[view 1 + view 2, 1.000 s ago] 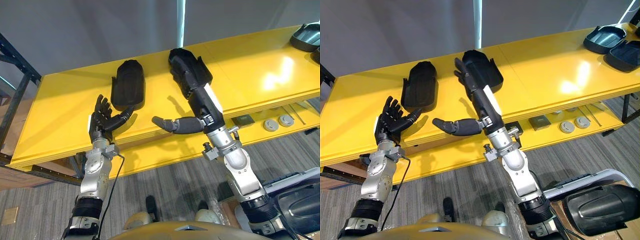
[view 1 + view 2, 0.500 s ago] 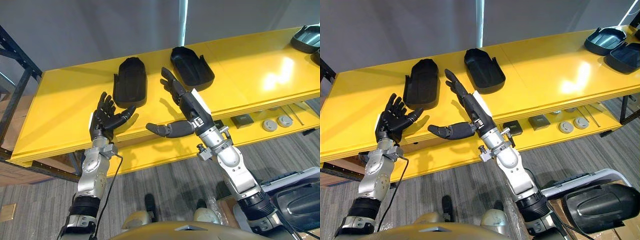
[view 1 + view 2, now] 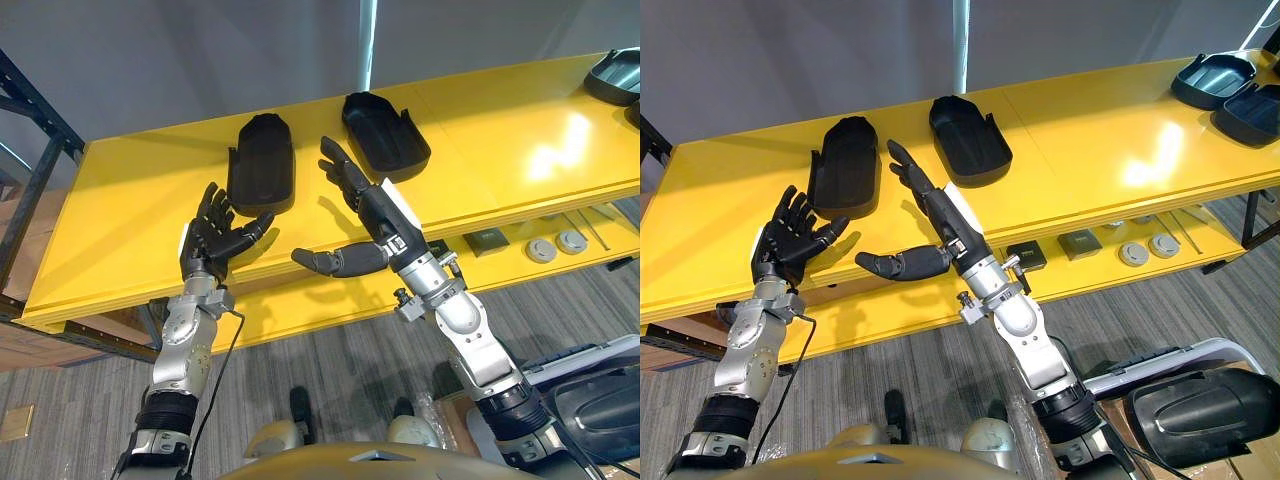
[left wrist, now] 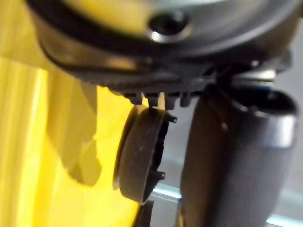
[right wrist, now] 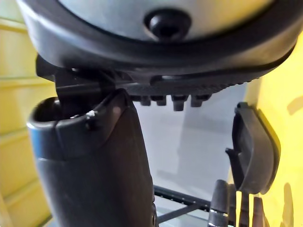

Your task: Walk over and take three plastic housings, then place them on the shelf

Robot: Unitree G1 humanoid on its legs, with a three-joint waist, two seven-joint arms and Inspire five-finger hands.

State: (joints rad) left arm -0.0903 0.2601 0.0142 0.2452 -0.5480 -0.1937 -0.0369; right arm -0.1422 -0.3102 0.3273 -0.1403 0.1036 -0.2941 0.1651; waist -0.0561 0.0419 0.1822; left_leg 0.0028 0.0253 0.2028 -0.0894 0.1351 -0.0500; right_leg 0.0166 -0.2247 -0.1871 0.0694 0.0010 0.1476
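right eye view shows second far-right housing cut off at the right edge.

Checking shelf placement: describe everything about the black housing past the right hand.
The housing is a black, matte, plastic-looking shell, oblong with a rounded end and small tabs on one long edge. It lies flat, seemingly hollow side up, on the yellow shelf. The open right hand hovers short of it; nothing touches it. A second housing lies apart on its left.

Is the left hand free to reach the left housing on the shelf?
Probably yes: the left hand is open close by the left housing, nothing between them, and the right hand is aside.
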